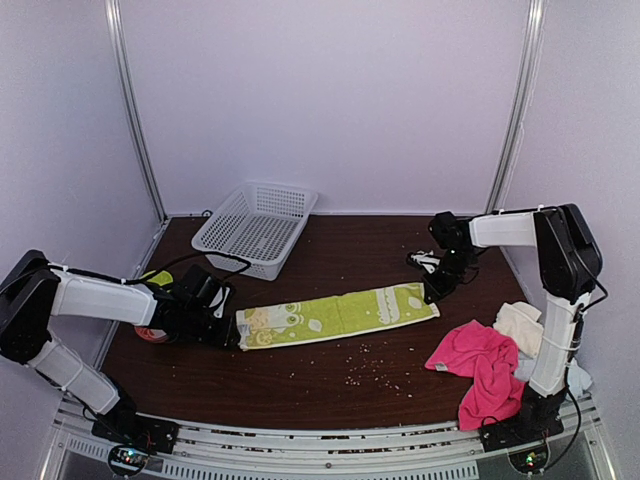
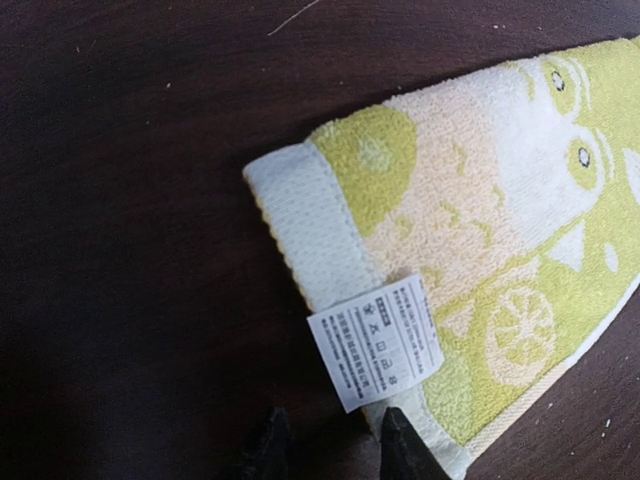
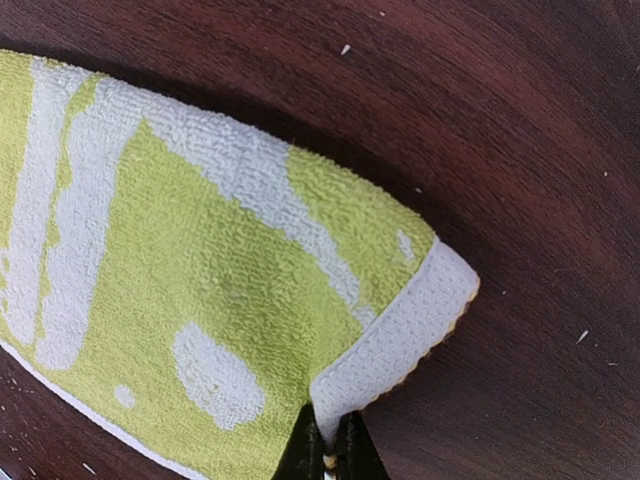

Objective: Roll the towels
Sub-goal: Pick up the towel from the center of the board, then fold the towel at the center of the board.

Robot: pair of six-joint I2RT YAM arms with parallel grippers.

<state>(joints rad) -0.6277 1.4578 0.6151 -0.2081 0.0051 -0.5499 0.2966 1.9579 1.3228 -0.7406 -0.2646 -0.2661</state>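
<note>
A lime-yellow towel [image 1: 340, 313] with a white pattern lies stretched flat across the middle of the table. My left gripper [image 1: 228, 325] is at its left end. In the left wrist view its jaws [image 2: 335, 445] stand apart over the table, just short of the white care label [image 2: 375, 340], with one fingertip over the towel's [image 2: 480, 230] near corner and nothing pinched. My right gripper [image 1: 435, 290] is at the right end. In the right wrist view it [image 3: 328, 450] is shut on the white hem of the towel [image 3: 200, 280], whose corner is lifted slightly.
A hot-pink towel [image 1: 480, 362] is heaped at the right front, with a cream one [image 1: 520, 325] behind it and a pale-blue one [image 1: 578, 378] by the right arm's base. A white mesh basket [image 1: 255, 228] stands at the back left. Crumbs [image 1: 370, 370] dot the dark table.
</note>
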